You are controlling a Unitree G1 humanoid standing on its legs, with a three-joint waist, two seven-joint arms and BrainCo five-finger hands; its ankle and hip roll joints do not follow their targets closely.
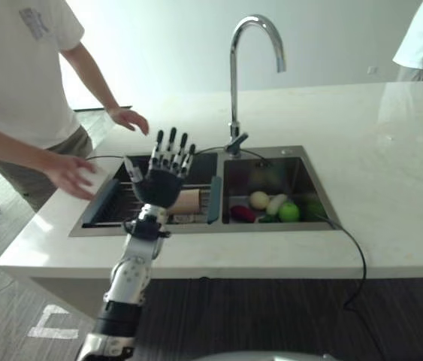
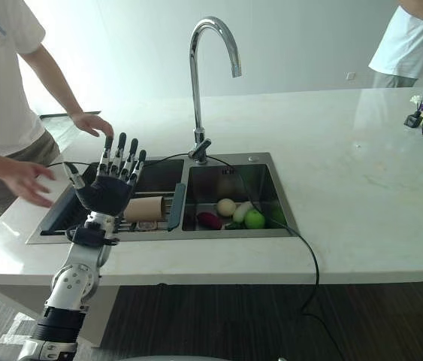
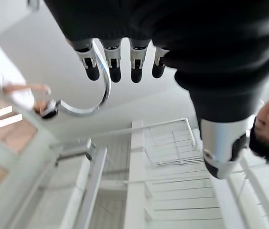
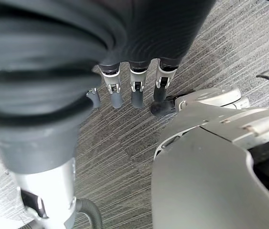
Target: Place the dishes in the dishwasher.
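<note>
The robot's left hand (image 1: 162, 180), fingers spread and holding nothing, hovers at centre-left over the sink (image 1: 301, 162) rack, just above a tan cup (image 2: 148, 208). A clean pick probably means lowering and curling round the cup's side. The right hand (image 4: 124, 90) hangs relaxed toward the floor.

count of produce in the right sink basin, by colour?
Right basin:
Green: 1, round fruit
Cream: 1, round fruit
Dark purple-red: 1, long vegetable
White: 1, long vegetable
Total: 4 clearly visible; more green bits behind, hard to separate.
</note>
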